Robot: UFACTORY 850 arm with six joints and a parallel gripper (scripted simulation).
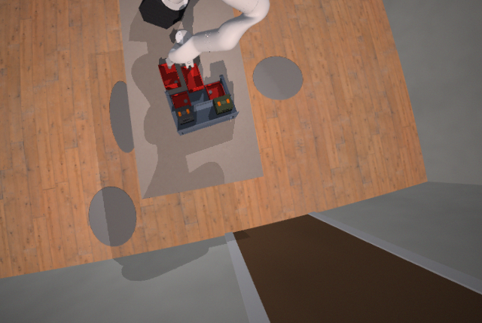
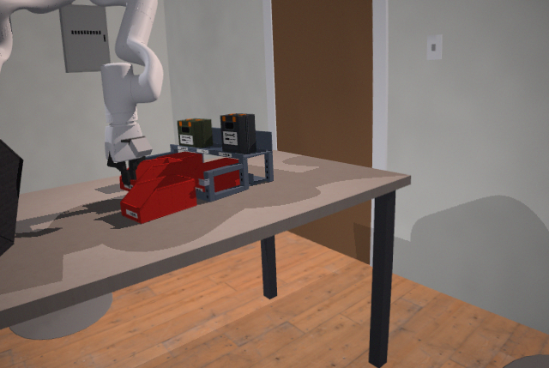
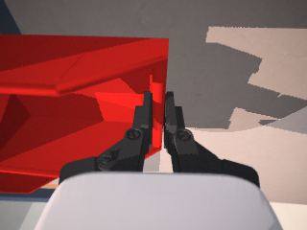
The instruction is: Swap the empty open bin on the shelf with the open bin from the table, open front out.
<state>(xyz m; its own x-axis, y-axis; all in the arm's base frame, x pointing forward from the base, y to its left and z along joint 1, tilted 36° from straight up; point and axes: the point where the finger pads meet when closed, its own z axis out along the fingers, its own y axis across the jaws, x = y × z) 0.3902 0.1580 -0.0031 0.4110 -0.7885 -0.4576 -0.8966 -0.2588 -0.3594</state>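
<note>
The gripper point(image 1: 189, 64) point(image 2: 128, 177) point(image 3: 158, 103) is shut on the front wall of the empty open bin point(image 1: 193, 78) point(image 2: 179, 163) point(image 3: 72, 107), a red one. This bin is out in front of the shelf point(image 1: 205, 115) point(image 2: 226, 171), about level, its rear end close to the shelf's front; its exact height is hard to tell. The other open bin point(image 1: 168, 79) point(image 2: 161, 197), also red, stands on the table close beside it; its parts are not clear. The empty place point(image 1: 198, 96) shows between two red shelf bins, left point(image 1: 179, 100) and right point(image 1: 215, 90).
On the shelf's upper board stand a dark grey case point(image 1: 185, 116) point(image 2: 238, 133) and a green case point(image 1: 223, 105) point(image 2: 195, 132). The shelf's side frame rises beside the shelf bins. The robot's black base point(image 1: 155, 8) is at the table's other end.
</note>
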